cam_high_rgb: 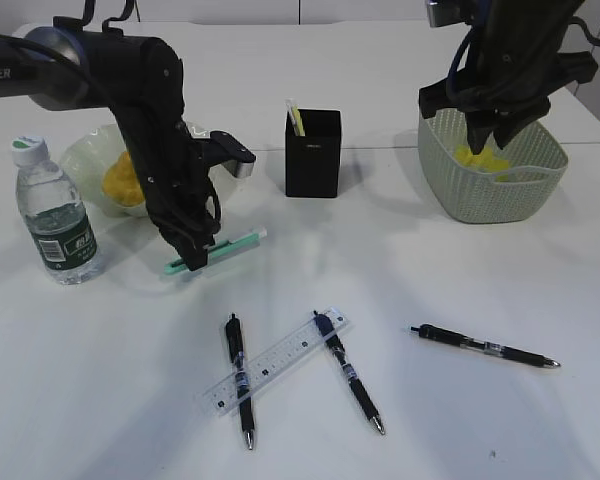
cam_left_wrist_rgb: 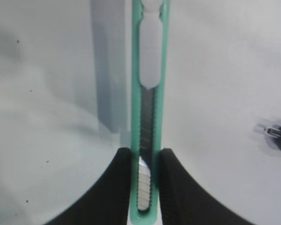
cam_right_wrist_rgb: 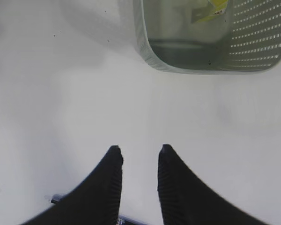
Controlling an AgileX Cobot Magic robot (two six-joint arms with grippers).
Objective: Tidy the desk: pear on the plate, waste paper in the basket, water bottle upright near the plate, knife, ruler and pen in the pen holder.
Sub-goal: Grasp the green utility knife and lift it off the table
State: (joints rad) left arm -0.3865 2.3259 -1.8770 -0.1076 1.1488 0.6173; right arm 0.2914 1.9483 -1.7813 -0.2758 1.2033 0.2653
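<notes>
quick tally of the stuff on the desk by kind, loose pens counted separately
pens lying loose: 3
ruler: 1
knife: 1
water bottle: 1
pear: 1
plate: 1
pen holder: 1
basket: 1
total: 10

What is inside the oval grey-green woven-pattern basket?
Crumpled yellow paper scraps lie in the basket; the right wrist view shows a yellow-and-white piece too. The right gripper and the front wall hide the rest of the floor.
</notes>
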